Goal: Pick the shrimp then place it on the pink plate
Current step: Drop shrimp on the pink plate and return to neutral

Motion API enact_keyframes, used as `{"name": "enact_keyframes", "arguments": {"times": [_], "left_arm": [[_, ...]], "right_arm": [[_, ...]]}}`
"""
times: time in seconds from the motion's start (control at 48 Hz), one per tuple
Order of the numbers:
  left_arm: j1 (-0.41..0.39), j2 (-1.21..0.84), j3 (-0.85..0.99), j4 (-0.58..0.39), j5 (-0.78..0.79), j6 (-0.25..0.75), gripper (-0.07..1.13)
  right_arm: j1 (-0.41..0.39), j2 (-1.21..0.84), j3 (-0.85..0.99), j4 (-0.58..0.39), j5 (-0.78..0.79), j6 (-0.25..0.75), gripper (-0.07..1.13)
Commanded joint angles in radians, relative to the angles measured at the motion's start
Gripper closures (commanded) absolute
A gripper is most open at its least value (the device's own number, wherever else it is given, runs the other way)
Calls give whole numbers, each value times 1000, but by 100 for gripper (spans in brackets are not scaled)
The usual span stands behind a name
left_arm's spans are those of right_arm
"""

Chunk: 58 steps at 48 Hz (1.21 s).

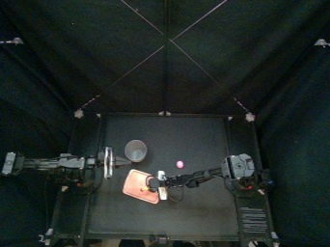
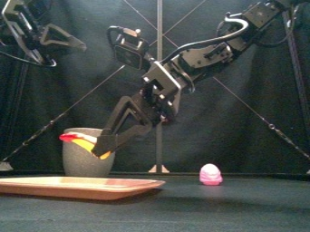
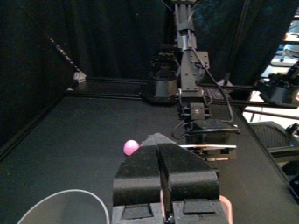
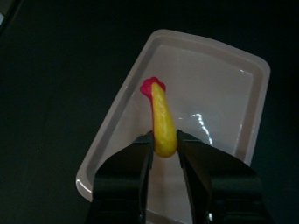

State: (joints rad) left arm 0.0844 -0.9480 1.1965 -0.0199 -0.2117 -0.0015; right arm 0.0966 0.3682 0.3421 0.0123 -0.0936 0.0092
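Over the pink plate [image 4: 216, 61], at the lower left of the front view, your right hand [image 4: 170, 150] is clamped on the yellow shrimp [image 4: 163, 118], holding it clear above the plate with its red tail pointing away from the hand. The grey cup [image 2: 75, 163] stands just behind. A small pink toy [image 2: 211, 174] sits lower right on the tabletop [image 2: 242, 204]. Your left hand [image 3: 163, 157] rests at the left of the top view, closed on nothing.

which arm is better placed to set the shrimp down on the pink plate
Right. Its gripper is shut on the shrimp and hangs just above the pink plate. The left gripper is shut on nothing, off beside the grey cup.
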Motion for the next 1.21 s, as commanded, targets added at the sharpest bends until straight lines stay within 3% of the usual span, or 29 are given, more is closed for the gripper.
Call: {"name": "enact_keyframes", "arguments": {"times": [0.021,0.417,0.792,1.208], "left_arm": [[2,5,-11,-6,-9,-2,101],[2,3,-5,-15,-9,-2,101],[2,5,-2,-29,-9,-2,101],[2,5,5,-31,-9,-2,101]], "right_arm": [[-5,-21,-25,29,0,-3,43],[-12,-8,-25,61,0,-3,17],[-9,-63,-14,-3,-29,-8,17],[-11,-193,172,-5,-256,-5,17]]}}
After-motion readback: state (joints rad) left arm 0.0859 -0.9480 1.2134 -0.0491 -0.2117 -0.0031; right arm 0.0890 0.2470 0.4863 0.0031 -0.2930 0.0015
